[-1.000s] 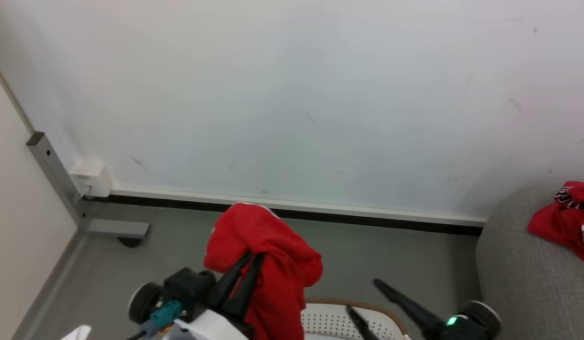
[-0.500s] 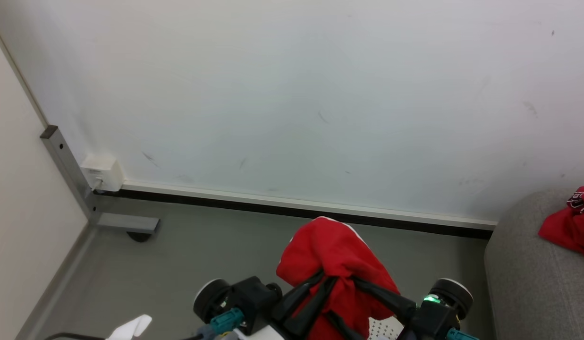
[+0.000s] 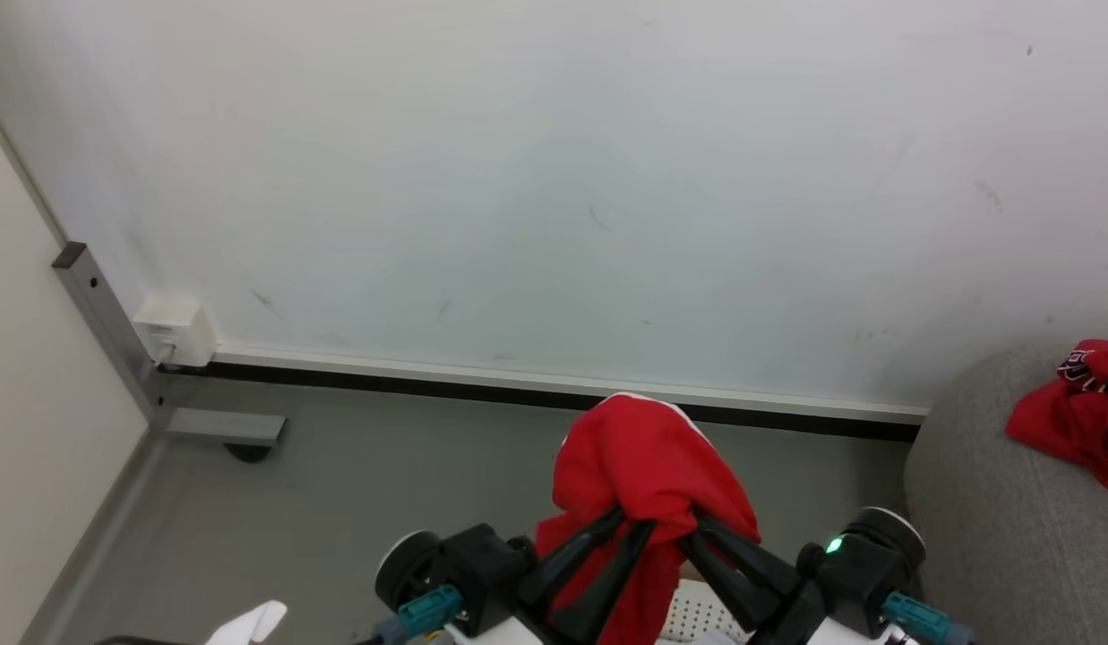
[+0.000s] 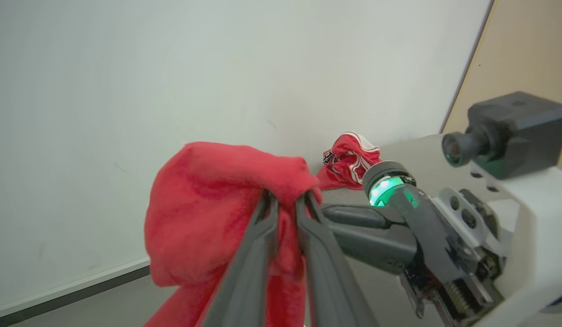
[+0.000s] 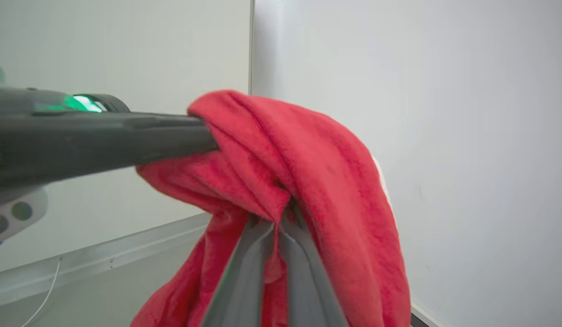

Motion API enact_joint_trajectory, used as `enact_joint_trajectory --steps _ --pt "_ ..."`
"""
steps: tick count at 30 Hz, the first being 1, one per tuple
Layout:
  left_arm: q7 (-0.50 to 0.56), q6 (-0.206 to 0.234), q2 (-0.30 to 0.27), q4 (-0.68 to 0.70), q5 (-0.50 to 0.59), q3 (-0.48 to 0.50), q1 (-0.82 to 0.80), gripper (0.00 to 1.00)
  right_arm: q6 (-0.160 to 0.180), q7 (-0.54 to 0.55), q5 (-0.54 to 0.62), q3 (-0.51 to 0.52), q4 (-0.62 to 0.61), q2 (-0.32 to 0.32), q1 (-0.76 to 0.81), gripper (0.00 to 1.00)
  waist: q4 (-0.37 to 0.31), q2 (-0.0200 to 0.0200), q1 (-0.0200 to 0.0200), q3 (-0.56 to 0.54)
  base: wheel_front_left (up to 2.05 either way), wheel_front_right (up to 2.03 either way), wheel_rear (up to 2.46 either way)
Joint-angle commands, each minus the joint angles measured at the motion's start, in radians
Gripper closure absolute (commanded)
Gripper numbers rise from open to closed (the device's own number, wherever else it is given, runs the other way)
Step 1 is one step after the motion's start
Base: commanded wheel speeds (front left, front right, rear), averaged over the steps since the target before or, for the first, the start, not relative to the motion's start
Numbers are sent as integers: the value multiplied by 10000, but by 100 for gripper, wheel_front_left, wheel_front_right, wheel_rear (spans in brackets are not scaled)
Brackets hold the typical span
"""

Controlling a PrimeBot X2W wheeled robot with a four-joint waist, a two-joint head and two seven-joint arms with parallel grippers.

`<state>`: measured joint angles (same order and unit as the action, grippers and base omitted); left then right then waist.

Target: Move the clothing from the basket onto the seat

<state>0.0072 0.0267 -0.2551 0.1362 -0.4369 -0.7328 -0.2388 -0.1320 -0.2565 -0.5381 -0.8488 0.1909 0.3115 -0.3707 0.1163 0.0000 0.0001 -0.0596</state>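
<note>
A red piece of clothing [image 3: 648, 457] hangs bunched in the air above the floor, with both grippers on it. My left gripper [image 3: 634, 521] comes from the lower left and is shut on a fold of it [image 4: 208, 204]. My right gripper [image 3: 697, 524] comes from the lower right and is shut on the same bundle [image 5: 317, 159]. A corner of the white holed basket [image 3: 697, 614] peeks out below the cloth. The grey seat [image 3: 992, 520] stands at the right, and another red jersey [image 3: 1069, 417] with white trim lies on it.
A pale wall with a dark skirting strip [image 3: 518, 394] runs behind the grey floor. A metal post [image 3: 106, 331] and a white wall box [image 3: 173, 331] stand at the left corner.
My left gripper carried the red clothing to the right. My right gripper, open a second ago, came up to the bundle and shut on it.
</note>
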Motion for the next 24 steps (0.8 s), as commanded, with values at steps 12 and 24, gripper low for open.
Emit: enact_joint_trajectory --steps 12,24 --pt "-588 283 -48 -559 251 49 268 0 26 -71 592 1882 -1074 781 1010 100 -1489 0 -1 306 0 0 0" --pt "-850 97 275 -866 189 -282 71 0 24 364 989 3366 -2240 1237 1993 100 -3919 0 -1 596 0 0 0"
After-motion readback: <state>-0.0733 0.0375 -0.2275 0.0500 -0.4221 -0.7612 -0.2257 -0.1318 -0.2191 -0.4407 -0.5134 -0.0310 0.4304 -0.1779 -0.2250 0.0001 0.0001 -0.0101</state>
